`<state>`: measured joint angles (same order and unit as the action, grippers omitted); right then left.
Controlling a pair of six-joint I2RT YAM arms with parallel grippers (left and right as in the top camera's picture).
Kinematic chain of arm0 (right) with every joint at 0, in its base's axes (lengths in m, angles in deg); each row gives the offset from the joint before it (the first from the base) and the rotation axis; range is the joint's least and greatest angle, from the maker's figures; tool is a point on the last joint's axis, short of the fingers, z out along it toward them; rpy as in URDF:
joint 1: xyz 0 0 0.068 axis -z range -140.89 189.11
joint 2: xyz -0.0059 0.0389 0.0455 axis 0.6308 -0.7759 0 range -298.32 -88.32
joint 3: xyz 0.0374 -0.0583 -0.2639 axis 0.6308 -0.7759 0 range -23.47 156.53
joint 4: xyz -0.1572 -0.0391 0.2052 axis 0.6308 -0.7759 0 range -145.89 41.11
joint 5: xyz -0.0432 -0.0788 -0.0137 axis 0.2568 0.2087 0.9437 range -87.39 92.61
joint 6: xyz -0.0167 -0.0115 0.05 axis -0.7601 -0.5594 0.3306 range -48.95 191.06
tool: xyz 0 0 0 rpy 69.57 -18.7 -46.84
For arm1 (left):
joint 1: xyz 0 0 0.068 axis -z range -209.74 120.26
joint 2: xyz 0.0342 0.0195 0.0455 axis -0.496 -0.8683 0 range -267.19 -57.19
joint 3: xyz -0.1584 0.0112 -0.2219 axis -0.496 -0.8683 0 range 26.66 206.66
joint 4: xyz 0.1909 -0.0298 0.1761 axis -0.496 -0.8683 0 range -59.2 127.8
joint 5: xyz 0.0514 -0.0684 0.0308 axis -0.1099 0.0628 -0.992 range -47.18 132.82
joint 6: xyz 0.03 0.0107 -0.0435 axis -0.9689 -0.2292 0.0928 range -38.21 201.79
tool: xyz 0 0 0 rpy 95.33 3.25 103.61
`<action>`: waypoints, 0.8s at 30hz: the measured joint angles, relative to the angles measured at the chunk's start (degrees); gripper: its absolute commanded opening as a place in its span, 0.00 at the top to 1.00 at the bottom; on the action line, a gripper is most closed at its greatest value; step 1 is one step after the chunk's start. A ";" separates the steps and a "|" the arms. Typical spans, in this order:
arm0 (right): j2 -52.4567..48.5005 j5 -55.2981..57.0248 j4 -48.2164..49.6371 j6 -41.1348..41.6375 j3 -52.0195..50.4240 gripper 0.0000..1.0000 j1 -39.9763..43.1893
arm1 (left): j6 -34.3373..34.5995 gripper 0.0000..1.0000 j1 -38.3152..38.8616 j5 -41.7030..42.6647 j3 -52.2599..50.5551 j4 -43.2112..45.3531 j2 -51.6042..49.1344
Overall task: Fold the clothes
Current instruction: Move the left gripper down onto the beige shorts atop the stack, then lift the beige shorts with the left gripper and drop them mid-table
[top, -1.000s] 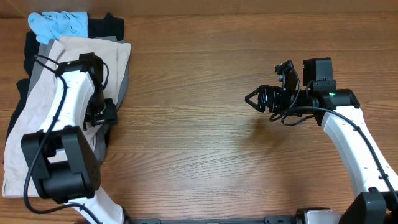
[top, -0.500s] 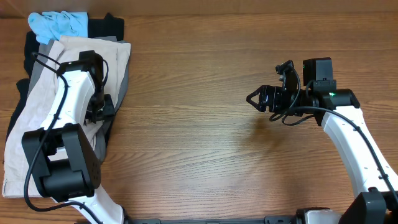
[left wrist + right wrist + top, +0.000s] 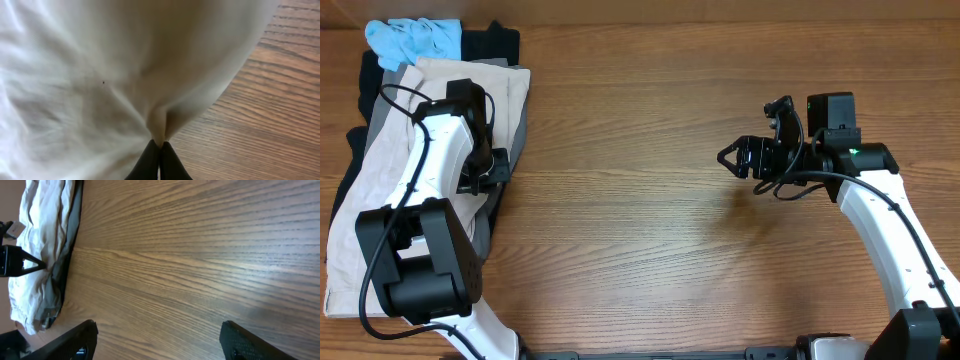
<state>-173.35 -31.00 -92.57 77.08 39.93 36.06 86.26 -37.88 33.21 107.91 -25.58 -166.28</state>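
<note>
We see our left gripper (image 3: 160, 148) at the bottom edge, its two dark fingers (image 3: 146, 162) pressed together on a pinched fold of the pale cream garment (image 3: 100, 75). The cloth gathers into creases towards that pinch and fills most of the view. The wooden table (image 3: 265, 115) shows at the right.

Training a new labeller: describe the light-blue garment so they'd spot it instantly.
On the wooden table, go to the clothes pile at the left edge in the overhead view. At its far corner, beyond the cream trousers, lies the crumpled light-blue garment. It alone is blue; its neighbours are cream, grey and black.
</note>
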 measured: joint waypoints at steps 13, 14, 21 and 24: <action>0.00 0.52 0.31 -0.09 0.96 0.28 0.11 | -0.44 0.96 0.31 0.70 14.05 -14.01 -0.70; 0.00 0.72 -0.20 -0.24 1.66 0.30 0.26 | -0.44 0.96 0.57 0.61 17.86 -15.93 -0.70; 0.00 5.64 -10.56 -0.37 11.21 0.31 2.45 | -0.85 0.96 4.83 3.80 42.62 -22.23 -0.70; 0.07 7.45 -16.31 -0.31 16.85 0.34 3.65 | -1.09 0.96 7.91 7.58 49.20 -21.77 -0.68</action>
<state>-173.29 -23.55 -108.87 76.77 56.78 39.71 85.16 -29.97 40.79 157.11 -47.35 -166.96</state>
